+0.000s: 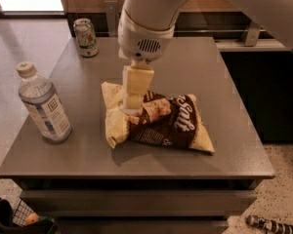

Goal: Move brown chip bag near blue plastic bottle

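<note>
The bag (172, 126) lies on the grey table (229, 87), approx. mid-top and a bit toward the front edge. Its long axis runs from pic-left/back to pic-right/front. It has pale yellow ends at both sides and a dark brown middle w/ white script facing up. The surface is crinkled, w/ a bunched-up fold near its back-left part.

The gripper (136, 104) is cream-coloured and hangs down at a slight tilt from the white wrist of the arm (146, 23), which comes in from the top of the view. Its tip is at the bag's left-back part, by the bunched fold. Whether it's clamped on the bag or not, or even touching it, can't tell, since it reads as one block from this angle.

The bottle (43, 106) stands upright near the table's pic-left edge, toward the front. It's clear plastic w/ a white cap and a white-and-blue label. It's near the bag's left end but not touching, w/ a strip of bare table btwn them.

A can (86, 37) stands upright at the back-left corner, well apart from both bag and bottle.

On the floor at bottom-left is a dark basket-like thing (7, 217), only partly in view. At bottom-right lies a small dark object (266, 224), too unclear to name. Dark cabinetry runs behind and pic-right of the table.
</note>
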### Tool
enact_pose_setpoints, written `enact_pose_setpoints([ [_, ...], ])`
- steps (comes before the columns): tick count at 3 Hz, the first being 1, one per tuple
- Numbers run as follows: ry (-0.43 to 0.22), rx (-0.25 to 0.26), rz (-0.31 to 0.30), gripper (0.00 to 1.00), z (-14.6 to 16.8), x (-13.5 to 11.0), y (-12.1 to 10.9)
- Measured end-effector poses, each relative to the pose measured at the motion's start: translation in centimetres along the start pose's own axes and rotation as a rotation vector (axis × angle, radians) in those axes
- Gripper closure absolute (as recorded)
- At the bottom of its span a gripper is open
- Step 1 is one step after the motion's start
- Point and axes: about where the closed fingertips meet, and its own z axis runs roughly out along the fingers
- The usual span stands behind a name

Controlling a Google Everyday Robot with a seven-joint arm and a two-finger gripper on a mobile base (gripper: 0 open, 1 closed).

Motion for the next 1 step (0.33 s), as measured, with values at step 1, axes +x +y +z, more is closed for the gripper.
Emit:
enact_pose_setpoints([
  [1, 0.0, 0.0, 0.0, 0.0, -0.01, 0.0, 0.0],
])
